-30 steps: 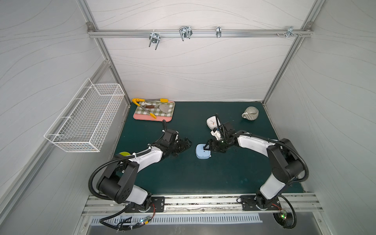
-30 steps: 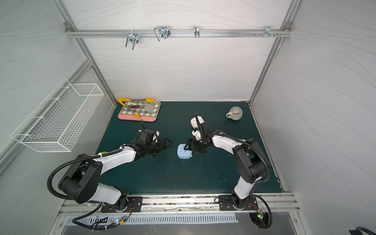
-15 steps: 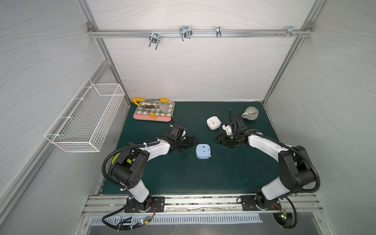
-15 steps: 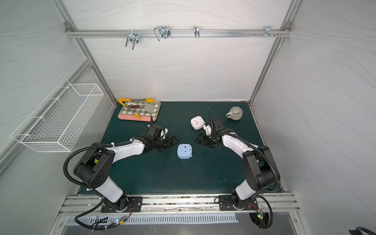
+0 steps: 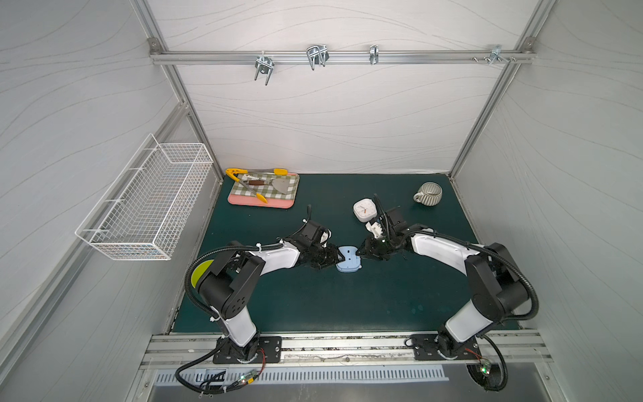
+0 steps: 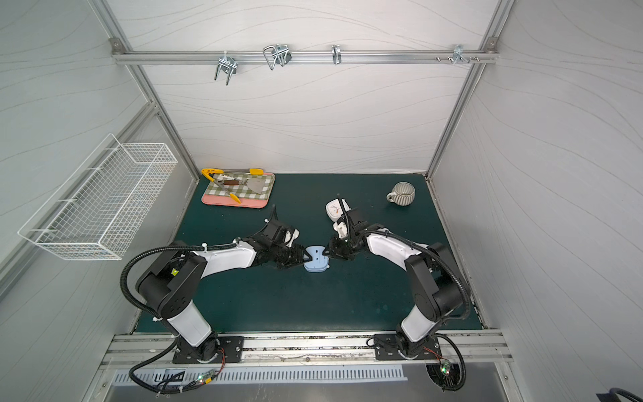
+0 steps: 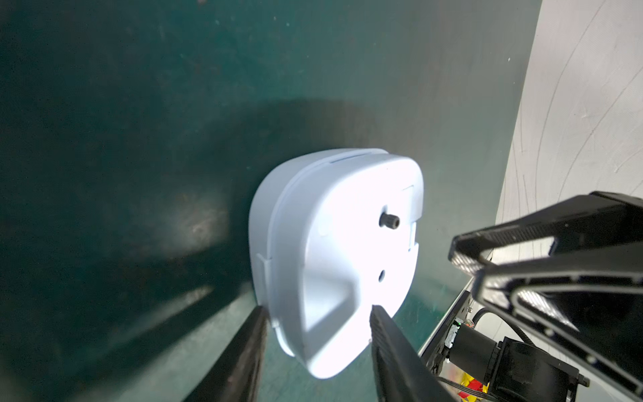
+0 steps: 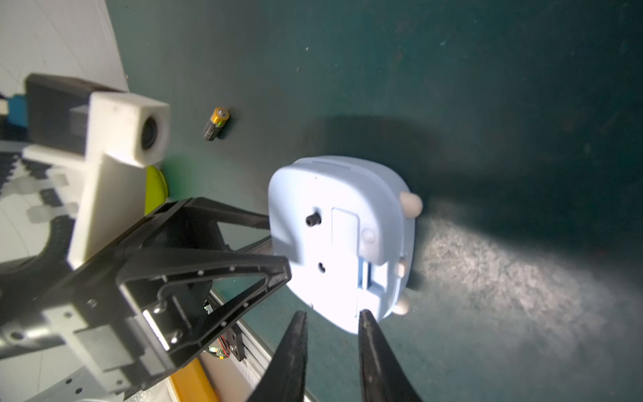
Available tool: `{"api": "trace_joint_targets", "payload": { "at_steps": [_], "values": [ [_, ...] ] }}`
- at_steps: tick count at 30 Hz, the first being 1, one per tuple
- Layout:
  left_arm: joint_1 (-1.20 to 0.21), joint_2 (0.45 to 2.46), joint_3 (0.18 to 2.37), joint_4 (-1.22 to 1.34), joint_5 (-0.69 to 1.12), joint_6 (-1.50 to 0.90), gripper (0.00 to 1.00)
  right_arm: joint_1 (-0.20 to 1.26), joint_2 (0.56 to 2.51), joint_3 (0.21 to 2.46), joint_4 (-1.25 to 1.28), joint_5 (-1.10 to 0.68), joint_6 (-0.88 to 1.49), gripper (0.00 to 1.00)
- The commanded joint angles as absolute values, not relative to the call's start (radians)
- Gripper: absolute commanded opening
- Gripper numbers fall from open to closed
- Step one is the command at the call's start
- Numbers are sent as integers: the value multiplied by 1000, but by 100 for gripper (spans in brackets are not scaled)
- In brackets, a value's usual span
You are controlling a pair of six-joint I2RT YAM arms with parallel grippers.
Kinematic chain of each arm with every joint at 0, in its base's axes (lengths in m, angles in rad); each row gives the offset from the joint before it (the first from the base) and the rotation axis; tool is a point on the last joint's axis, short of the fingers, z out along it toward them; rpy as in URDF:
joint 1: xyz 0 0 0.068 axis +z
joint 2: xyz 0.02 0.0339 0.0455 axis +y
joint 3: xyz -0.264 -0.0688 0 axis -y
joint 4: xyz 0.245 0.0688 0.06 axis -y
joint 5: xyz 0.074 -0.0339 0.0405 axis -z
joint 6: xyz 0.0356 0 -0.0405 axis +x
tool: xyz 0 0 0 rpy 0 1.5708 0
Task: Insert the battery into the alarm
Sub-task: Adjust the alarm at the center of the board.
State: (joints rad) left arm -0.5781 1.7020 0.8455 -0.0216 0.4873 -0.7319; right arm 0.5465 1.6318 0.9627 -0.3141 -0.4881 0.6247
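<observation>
In both top views I see the blue alarm (image 5: 348, 259) (image 6: 316, 259) lying face down mid-mat (image 5: 313, 306), with the left gripper (image 5: 338, 259) at one edge and the right gripper (image 5: 359, 255) at the opposite one.

Left wrist camera: the fingers (image 7: 250, 348) straddle the alarm's rim, both tips seemingly against plastic. Glare washes it out, so I cannot tell whether they squeeze.

Right wrist camera: my jaws stand narrowly parted around a corner, one tip just short of it. The battery (image 8: 216, 123) lies loose on the mat, apart from the alarm.
</observation>
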Motion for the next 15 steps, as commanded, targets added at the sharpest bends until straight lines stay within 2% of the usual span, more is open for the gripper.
{"api": "trace_joint_targets", "payload": {
  "at_steps": [1, 15],
  "values": [
    [-578, 1721, 887, -43, 487, -718, 48, 561, 1670, 1002, -321, -486, 626, 27],
    [-577, 1735, 888, -64, 476, -719, 44, 564, 1731, 1025, -330, -459, 612, 29]
  ]
}}
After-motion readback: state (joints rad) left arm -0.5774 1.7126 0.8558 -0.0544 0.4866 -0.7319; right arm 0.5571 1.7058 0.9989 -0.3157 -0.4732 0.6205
